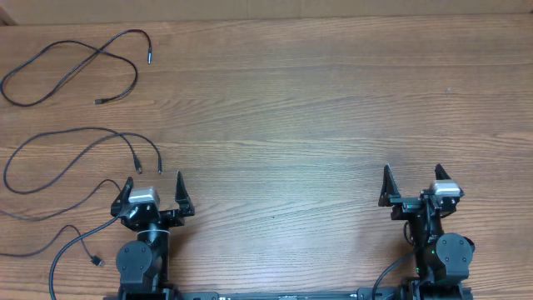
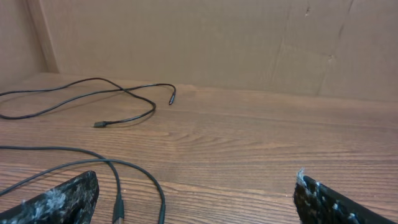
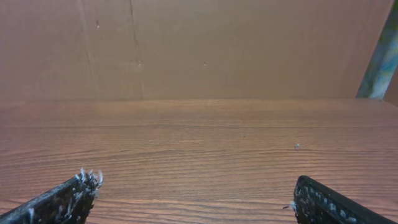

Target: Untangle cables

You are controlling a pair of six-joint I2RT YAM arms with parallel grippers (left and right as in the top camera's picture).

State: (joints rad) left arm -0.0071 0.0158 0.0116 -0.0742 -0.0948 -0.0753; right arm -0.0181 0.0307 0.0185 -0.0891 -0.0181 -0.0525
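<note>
Three thin black cables lie apart on the left of the wooden table. One cable (image 1: 100, 52) is looped at the far left. A second cable (image 1: 83, 130) arcs in the middle left, with its two plug ends just beyond my left gripper (image 1: 155, 183). A third cable (image 1: 75, 227) lies at the near left beside the left arm. In the left wrist view the far cable (image 2: 124, 91) and the second cable (image 2: 115, 180) show, the latter by the left finger of my open, empty left gripper (image 2: 196, 186). My right gripper (image 1: 413, 171) is open and empty over bare wood, as the right wrist view (image 3: 196, 186) also shows.
A brown cardboard wall (image 2: 249, 43) stands along the table's far edge, and it also shows in the right wrist view (image 3: 199, 50). Both arm bases sit at the near edge.
</note>
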